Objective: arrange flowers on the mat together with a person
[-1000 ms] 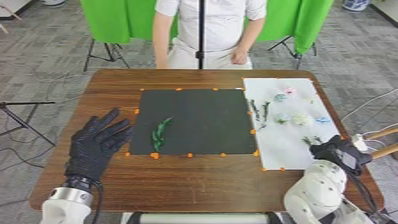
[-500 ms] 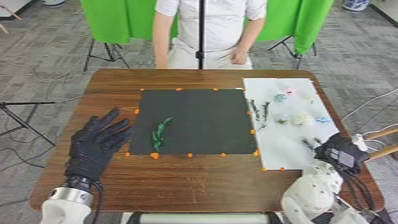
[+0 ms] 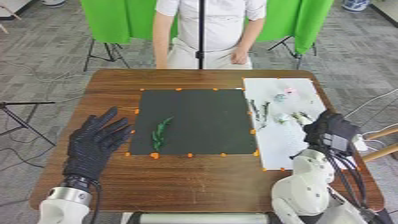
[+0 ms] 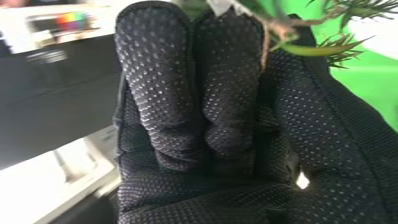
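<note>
R hand pinches spiky green sprig btwn. thumb & fingers at white sheet; L hand, relaxed open & empty, beside blk. mat w/ leafy green stem.

Green sprig partly beyond edge

My right hand has moved away from the near right corner of the white mat, where it was one second ago. It is now farther along the right edge, toward the far side, and my right forearm has come more inward with it. The green sprig, which was lying before near that corner, has left its place and is now between my fingers and thumb. My hand now also covers the spot where the blue flower was seen.
</note>
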`<state>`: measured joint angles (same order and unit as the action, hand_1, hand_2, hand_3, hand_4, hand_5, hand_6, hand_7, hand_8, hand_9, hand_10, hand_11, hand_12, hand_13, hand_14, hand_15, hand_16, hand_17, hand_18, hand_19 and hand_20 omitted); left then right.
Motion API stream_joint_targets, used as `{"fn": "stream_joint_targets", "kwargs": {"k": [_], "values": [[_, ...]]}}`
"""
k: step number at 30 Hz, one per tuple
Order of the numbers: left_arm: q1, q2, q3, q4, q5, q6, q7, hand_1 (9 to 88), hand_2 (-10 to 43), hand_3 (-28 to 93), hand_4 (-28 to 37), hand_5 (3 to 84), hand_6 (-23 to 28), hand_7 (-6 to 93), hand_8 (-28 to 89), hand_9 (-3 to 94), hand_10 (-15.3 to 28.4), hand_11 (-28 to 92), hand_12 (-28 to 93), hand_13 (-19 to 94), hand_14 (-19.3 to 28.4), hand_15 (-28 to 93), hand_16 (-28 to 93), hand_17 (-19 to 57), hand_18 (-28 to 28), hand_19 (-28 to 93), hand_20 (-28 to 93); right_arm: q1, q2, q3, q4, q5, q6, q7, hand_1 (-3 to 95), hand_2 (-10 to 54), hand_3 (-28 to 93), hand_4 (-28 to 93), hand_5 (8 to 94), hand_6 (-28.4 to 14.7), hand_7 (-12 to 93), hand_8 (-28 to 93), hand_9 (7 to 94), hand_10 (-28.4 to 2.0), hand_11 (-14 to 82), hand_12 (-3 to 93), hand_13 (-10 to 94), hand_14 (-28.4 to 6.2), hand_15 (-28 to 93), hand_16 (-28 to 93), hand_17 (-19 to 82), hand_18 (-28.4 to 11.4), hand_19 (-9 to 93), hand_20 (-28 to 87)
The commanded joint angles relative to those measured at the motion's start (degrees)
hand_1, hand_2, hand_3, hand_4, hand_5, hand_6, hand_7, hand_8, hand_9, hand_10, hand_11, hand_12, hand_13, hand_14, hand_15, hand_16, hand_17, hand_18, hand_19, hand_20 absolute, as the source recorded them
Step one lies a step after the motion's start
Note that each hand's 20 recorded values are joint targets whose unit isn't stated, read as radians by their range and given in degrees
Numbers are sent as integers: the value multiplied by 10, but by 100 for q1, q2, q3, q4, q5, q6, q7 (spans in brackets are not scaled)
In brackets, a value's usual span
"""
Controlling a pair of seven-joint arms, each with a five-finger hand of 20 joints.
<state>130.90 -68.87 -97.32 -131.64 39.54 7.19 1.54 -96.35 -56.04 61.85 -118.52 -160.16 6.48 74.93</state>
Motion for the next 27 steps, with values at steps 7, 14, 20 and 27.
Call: {"fn": "stream_joint_targets", "kwargs": {"k": [7, 14, 20, 27], "values": [[-32, 147, -75, -130, -2, 55, -61, 206, 136, 735, -283, 352, 123, 60, -75, 354, 240, 241, 87, 258, 284, 477, -121, -82, 258, 567, -12, 2053, -1491, -1769, 875, 1355, -215, -1369, 527, -95, 696, -283, 928, 7, 165, 23, 937, -87, 380, 146, 916, -71, 432, 215, 289, -177, 813, -59], [-133, 276, -51, -157, -3, 53, 15, 206, 135, 735, -283, 353, 122, 61, -74, 356, 240, 243, 88, 259, 284, 477, -122, -83, 258, 568, -12, 2367, -1979, -2157, 1659, 1739, -496, -1510, 519, -95, 691, -283, 932, 5, 173, 28, 937, -91, 394, 145, 916, -73, 437, 217, 288, -179, 816, -65], [-189, 325, -20, -146, -10, 71, 51, 206, 135, 735, -283, 354, 124, 60, -74, 357, 241, 244, 88, 260, 284, 478, -121, -83, 258, 568, -12, 2387, -2181, -2283, 1953, 1813, -882, -1570, 507, -95, 692, -283, 936, 4, 184, 31, 937, -100, 405, 141, 915, -79, 447, 217, 286, -180, 819, -72], [-321, 339, 39, -97, 1, -1, -4, 206, 135, 736, -283, 357, 125, 60, -74, 359, 242, 246, 88, 262, 284, 483, -122, -82, 258, 569, -11, 2397, -2333, -2438, 2089, 1793, -1232, -1614, 482, -95, 691, -283, 937, 4, 211, 24, 937, -111, 421, 137, 910, -86, 464, 215, 280, -181, 823, -80]]}}
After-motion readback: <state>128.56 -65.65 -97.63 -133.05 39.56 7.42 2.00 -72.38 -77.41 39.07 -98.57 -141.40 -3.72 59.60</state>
